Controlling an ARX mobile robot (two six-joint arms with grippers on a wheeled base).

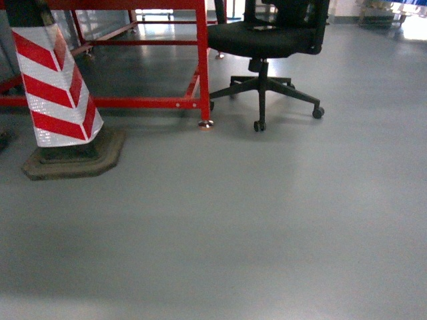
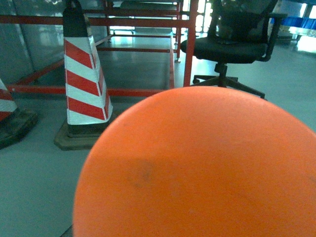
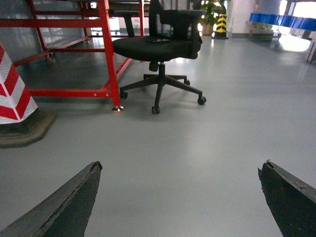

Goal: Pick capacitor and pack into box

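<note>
The capacitor (image 2: 197,163) fills the lower part of the left wrist view as a bright orange rounded end, right in front of the camera and up off the floor. It hides the left gripper's fingers completely, and the gripper holds it. In the right wrist view my right gripper (image 3: 181,168) is open, its two dark fingertips (image 3: 91,173) wide apart over bare grey floor with nothing between them. The box is out of view in all three views. Neither gripper shows in the head view.
A red-and-white striped cone (image 1: 57,87) on a dark base stands at the left. Behind it is a red metal frame (image 1: 202,60). A black office chair (image 1: 267,40) on castors stands ahead to the right. Grey floor (image 1: 253,220) stretches in front.
</note>
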